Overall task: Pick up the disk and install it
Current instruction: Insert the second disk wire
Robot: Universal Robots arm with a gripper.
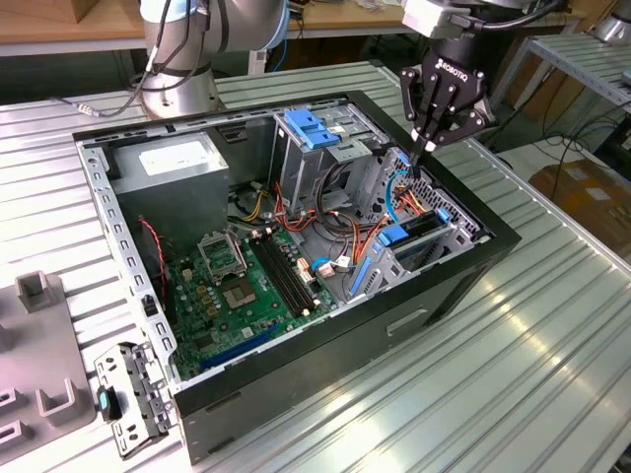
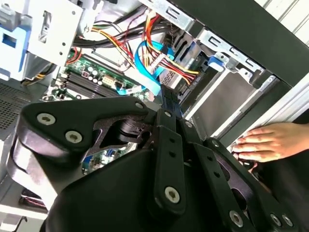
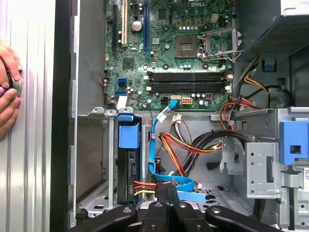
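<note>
i count one claw (image 1: 427, 146), mine, on one arm. its two fingers are pressed together and pinch nothing. in the exterior view the tips point down into the drive cage of one open computer case (image 1: 463, 271) that lies on its side on the ribbed metal table (image 1: 552, 365).

there is one disk (image 3: 126, 169). in the first wrist view it stands on edge in a slot of the cage, with one blue plastic rail end (image 3: 128, 135) capping it. it is just beside my fingertips (image 3: 164, 191), apart from them, and a bundle of red and yellow wires runs between us. in the exterior view the disk (image 1: 422, 229) sits in the cage below my tips, toward the exterior view's right end of the case.

inside the case are one green motherboard (image 1: 242, 286), one grey power-supply box (image 1: 182, 172) and one flat light-blue cable (image 3: 154, 145) that curls under my fingers. one blue latch piece (image 1: 311, 128) sits on the upper bay. one loose metal bracket (image 1: 133, 394) lies on the table outside the case.

one person's hand (image 2: 268, 142) rests on the table by the case wall.

the power supply has a white sticker, and my wrist carries white lettering. i cannot make out the sticker's print.
</note>
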